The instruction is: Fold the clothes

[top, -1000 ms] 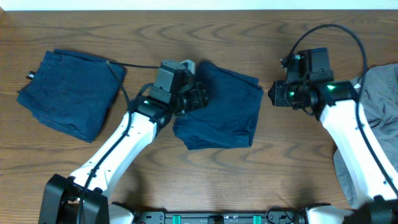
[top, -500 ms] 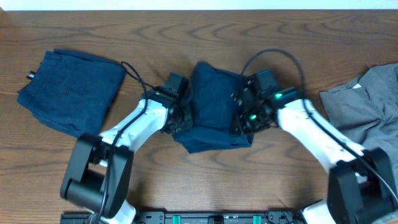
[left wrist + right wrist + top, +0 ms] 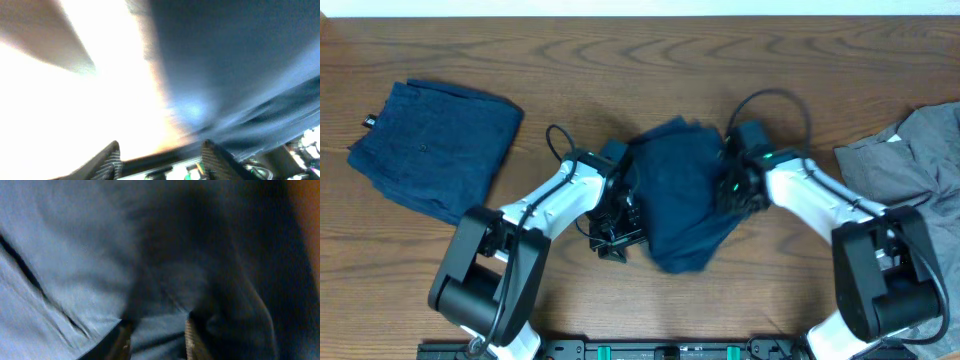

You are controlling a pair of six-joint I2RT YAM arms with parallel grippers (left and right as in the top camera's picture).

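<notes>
Partly open, the right end effector [image 3: 732, 190] is on the middle shorts [image 3: 680, 195] at their right. The left end effector [image 3: 612, 240] sits just beside their left edge, fingers spread and released, with the cloth ahead of them. The brown wooden worktop [image 3: 620, 60] carries everything. The grey shirt [image 3: 910, 150] lies crumpled at the far right, running out of view. The middle shorts are bunched at the centre, between the arms. The left shorts [image 3: 430, 150] lie folded flat, well apart, a small black tag [image 3: 367, 123] at their upper left corner.
</notes>
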